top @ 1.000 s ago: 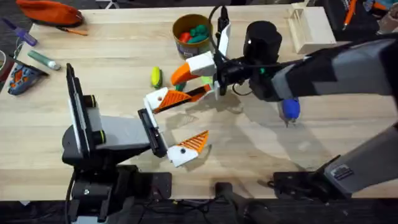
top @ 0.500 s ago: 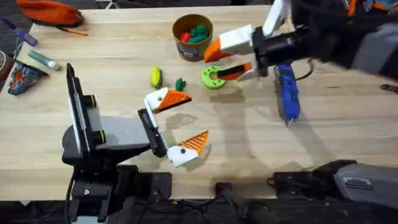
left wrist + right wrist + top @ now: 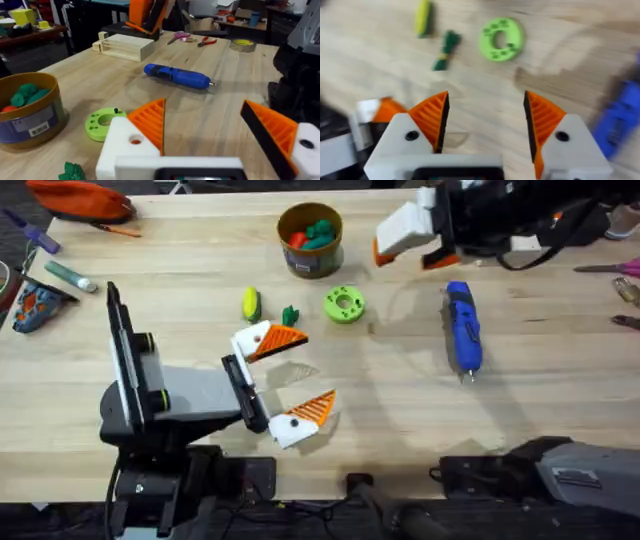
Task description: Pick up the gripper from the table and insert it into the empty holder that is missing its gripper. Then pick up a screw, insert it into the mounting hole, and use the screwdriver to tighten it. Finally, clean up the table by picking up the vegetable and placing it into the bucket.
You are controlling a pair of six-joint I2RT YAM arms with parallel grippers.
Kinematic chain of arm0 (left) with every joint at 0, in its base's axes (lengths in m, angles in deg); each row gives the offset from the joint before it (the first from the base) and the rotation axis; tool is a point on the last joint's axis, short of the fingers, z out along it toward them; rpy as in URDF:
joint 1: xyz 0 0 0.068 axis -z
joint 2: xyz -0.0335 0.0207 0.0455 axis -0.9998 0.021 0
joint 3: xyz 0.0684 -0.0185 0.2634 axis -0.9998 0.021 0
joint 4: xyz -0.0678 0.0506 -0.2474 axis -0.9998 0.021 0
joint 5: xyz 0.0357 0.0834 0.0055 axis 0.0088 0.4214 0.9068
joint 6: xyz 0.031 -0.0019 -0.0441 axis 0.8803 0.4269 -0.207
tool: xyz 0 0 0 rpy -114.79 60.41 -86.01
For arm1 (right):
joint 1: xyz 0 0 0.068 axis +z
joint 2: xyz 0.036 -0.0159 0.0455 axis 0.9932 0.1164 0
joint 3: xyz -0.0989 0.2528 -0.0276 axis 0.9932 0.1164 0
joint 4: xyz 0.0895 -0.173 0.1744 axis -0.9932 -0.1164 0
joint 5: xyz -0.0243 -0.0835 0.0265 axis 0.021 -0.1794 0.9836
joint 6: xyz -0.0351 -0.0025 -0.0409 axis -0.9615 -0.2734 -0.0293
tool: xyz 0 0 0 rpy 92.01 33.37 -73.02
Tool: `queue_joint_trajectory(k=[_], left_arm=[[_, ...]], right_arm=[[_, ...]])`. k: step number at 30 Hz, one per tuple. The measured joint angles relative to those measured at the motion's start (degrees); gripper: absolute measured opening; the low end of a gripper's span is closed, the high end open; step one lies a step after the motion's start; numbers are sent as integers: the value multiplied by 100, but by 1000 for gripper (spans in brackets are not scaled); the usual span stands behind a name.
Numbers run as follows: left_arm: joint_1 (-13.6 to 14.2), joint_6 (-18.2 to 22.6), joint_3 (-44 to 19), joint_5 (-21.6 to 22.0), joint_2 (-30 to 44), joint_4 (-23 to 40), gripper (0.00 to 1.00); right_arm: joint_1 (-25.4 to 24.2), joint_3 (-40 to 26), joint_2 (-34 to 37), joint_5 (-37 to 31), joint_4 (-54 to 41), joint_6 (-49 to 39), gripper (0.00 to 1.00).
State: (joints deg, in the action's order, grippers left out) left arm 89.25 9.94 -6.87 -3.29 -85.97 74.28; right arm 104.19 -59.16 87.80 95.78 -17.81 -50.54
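Observation:
My left gripper point(image 3: 318, 365) rests open and empty at the table's middle. Its far finger is the white holder point(image 3: 250, 341), and the orange gripper point(image 3: 285, 337) sits on it. In the left wrist view the gripper point(image 3: 150, 122) tops the holder point(image 3: 122, 147). My right gripper point(image 3: 410, 245) hovers open and empty over the far right; its fingers point(image 3: 432, 120) hold nothing. The blue screwdriver point(image 3: 462, 328) point(image 3: 177, 76) lies on the table point(image 3: 400, 400). A yellow vegetable point(image 3: 250, 304) and a green one point(image 3: 290, 315) lie near the tan bucket point(image 3: 310, 240) point(image 3: 27, 112).
A bright green disc point(image 3: 343, 304) point(image 3: 102, 123) point(image 3: 501, 38) lies between the vegetables and the screwdriver, with a small dark screw point(image 3: 116, 111) standing on it. A pale wooden box point(image 3: 500, 225) stands at the far right. An orange pouch point(image 3: 80, 198) and hand tools point(image 3: 615, 270) lie along the edges.
My right arm has pulled away from the left gripper's far finger, up and to the far right, uncovering the green disc and the screwdriver. The left arm has not moved.

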Motion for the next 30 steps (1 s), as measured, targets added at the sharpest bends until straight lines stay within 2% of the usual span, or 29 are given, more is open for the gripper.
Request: queue_joint_trajectory(k=[6, 10, 14, 18, 23, 30], left_arm=[[0, 0, 0, 0, -2, 0, 985], [0, 0, 0, 0, -1, 0, 985], [0, 0, 0, 0, -2, 0, 985], [0, 0, 0, 0, -2, 0, 985], [0, 0, 0, 0, -1, 0, 985], [0, 0, 0, 0, -1, 0, 985]], right_arm=[[280, -461, -4, -1461, -697, -42, 787], [514, -771, 18, -2064, -1095, -178, 789], [719, -1116, 303, -2321, -1514, -379, 790], [883, -1297, 890, -2440, -1723, -616, 789], [1086, -1315, 1562, -2481, -1490, -905, 789], [1168, -1324, 2124, -2497, -1125, -1049, 788]])
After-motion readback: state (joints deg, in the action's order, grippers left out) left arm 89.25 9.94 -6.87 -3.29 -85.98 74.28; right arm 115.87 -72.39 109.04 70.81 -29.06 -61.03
